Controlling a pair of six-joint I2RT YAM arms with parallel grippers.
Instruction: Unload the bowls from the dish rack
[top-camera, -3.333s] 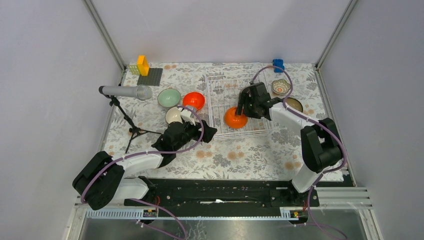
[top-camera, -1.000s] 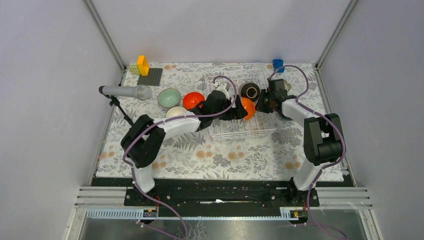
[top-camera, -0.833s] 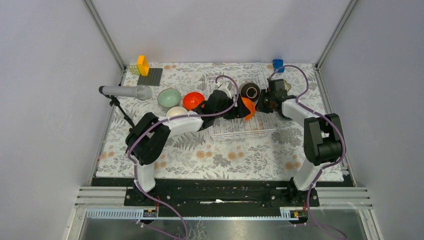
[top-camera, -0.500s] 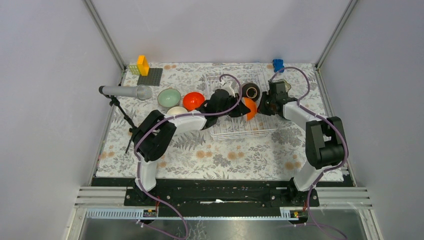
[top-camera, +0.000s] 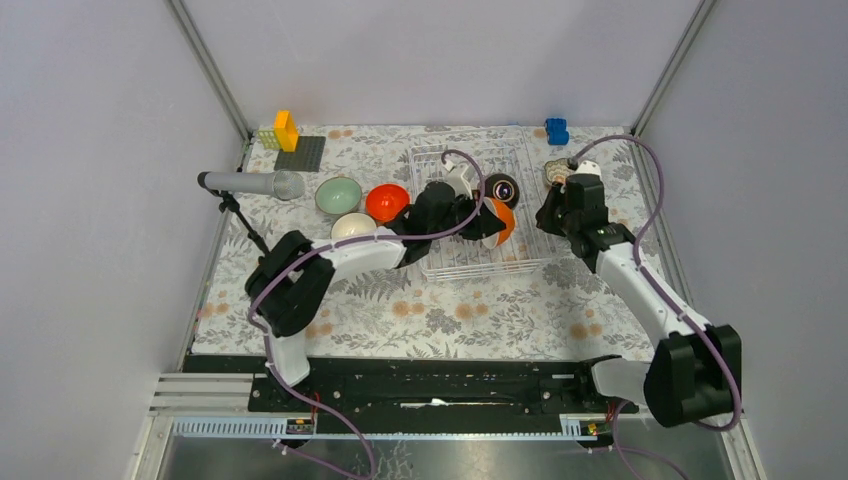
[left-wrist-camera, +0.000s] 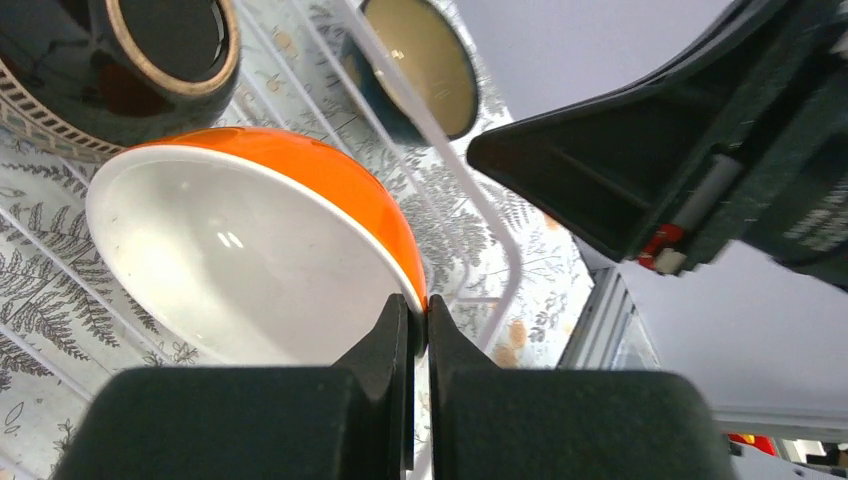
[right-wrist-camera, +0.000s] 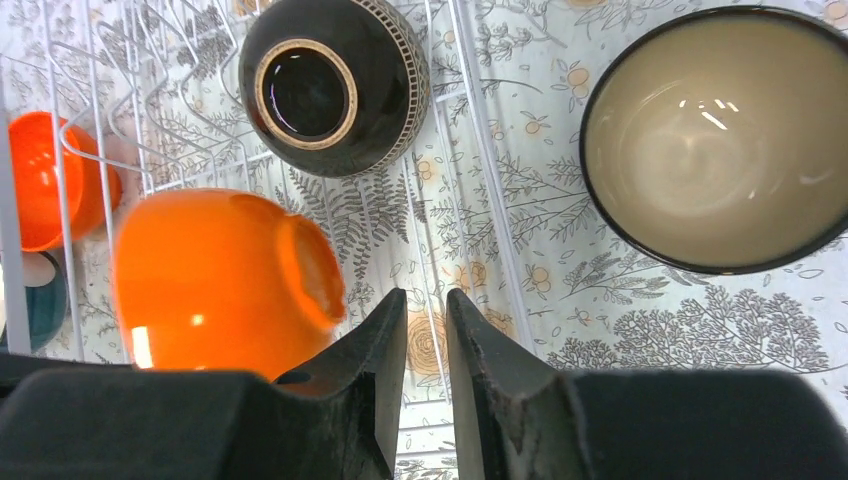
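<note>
We saw the left gripper (left-wrist-camera: 420, 320) pinching the rim of the orange bowl (top-camera: 499, 218) over the dish rack (top-camera: 440, 262), the nearly closed, empty right gripper (right-wrist-camera: 424, 330) beside it.

One overhead view, two close wrist views.
Both wrist cameras share the orange bowl (left-wrist-camera: 260, 250) held above the dish rack (top-camera: 478, 262).

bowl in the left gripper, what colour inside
White inside, orange outside bowl; left wrist view shows it best.
</note>
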